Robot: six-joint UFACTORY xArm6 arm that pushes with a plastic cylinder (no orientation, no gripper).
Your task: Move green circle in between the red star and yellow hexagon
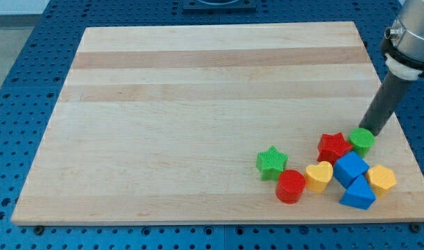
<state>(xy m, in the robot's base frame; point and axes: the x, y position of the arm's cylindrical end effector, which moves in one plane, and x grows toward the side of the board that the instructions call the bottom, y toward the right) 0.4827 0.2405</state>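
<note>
The green circle [361, 140] sits at the view's lower right, touching the right side of the red star [334, 147]. The yellow hexagon [382, 179] lies below and to the right of them, near the board's right edge. A blue cube [350, 169] lies between the red star and the yellow hexagon. My tip [372, 132] is at the upper right edge of the green circle, touching or almost touching it. The dark rod rises from it toward the view's upper right.
A blue triangle [358, 194] lies below the blue cube. A yellow heart [318, 176], a red circle [291, 186] and a green star [272, 162] lie to the left of the cluster. The wooden board [198, 104] rests on a blue perforated table.
</note>
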